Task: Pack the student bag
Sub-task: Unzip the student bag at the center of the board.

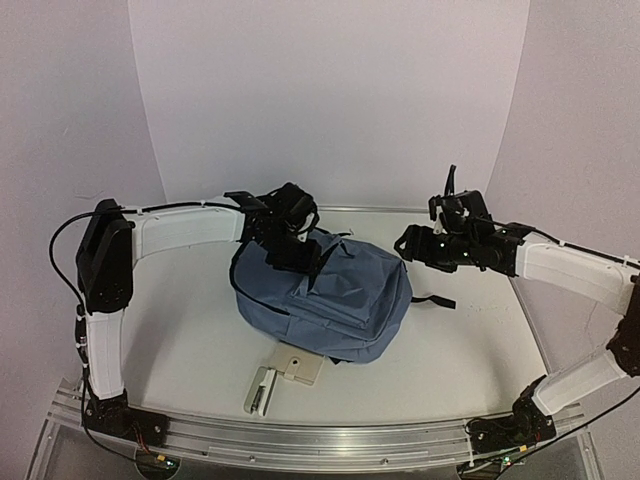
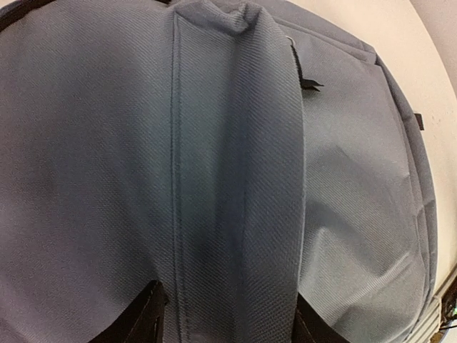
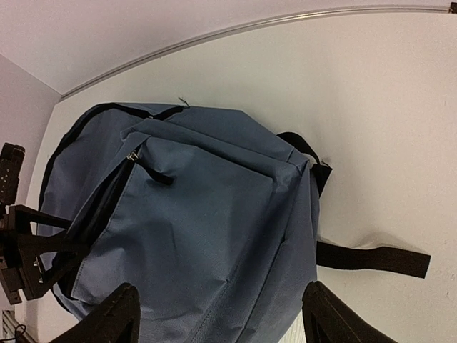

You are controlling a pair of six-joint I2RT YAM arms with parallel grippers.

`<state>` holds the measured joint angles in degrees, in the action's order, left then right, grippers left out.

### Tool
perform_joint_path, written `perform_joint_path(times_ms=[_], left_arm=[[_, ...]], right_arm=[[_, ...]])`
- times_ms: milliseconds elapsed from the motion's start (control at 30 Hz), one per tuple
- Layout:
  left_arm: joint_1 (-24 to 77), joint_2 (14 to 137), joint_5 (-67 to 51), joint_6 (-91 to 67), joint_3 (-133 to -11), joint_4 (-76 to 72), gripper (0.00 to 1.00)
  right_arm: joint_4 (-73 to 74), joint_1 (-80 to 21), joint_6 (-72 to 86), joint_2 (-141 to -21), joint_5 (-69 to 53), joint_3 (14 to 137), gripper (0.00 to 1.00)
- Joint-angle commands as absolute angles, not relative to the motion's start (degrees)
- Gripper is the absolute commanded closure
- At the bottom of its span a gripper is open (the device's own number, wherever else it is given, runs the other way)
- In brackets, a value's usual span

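Soft, rounded slate-blue twill student bag (image 1: pixel 335 300) with flat black webbing straps (image 3: pixel 371 259)

1. This is a robotics lab bench, not a home or a classroom.
2. Two white-and-black robot arms, the left arm (image 1: pixel 185 230) and the right arm (image 1: pixel 570 265), stand bolted at the near edge of a plain white table (image 1: pixel 480 340).
3. An aluminium rail (image 1: pixel 330 440) runs along that edge and carries their bases; a black cable (image 1: pixel 54 245) loops loose beside the left arm.
4. A blank white backdrop (image 1: pixel 330 100) curves round the table's far side.
5. A student bag (image 1: pixel 340 300) lies on the table between the arms, an everyday thing on a test rig.
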<state>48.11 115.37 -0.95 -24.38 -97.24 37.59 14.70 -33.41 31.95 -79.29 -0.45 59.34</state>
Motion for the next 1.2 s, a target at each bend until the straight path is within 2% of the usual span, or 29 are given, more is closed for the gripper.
perform_joint_path(times_ms=[0,233,500,633,767,967,1100,1167], left_arm=[[46.5,115.1,4.5,-25.9,-99.2,40.5,0.51],[44.5,112.1,1.8,-27.5,-95.0,36.7,0.55],[43.8,111.7,-6.3,-27.8,-92.2,32.8,0.77],[43.8,111.7,-7.2,-28.4,-91.1,32.2,0.92],[43.6,111.3,-6.9,-29.3,-90.0,31.9,1.0],[43.3,108.2,-6.3,-31.7,-85.8,29.7,1.0],[43.1,105.5,-6.3,-33.6,-81.8,27.3,1.0],[42.9,104.5,-6.1,-34.4,-80.4,26.8,1.0]], right_arm=[[14.2,-33.5,33.1,-76.6,-1.0,58.4,0.22],[14.3,-33.5,33.9,-76.5,-1.3,57.0,0.22],[14.8,-33.4,38.2,-79.0,-3.9,51.2,0.22],[10.8,-33.5,40.4,-79.9,-8.7,47.3,0.27],[3.0,-33.5,42.9,-81.0,-13.6,43.6,0.31],[-3.5,-33.5,43.0,-87.7,-15.6,43.5,0.59],[-4.8,-33.5,41.4,-92.8,-14.2,46.5,0.9],[-4.7,-33.5,40.1,-94.7,-11.6,49.3,1.0]])
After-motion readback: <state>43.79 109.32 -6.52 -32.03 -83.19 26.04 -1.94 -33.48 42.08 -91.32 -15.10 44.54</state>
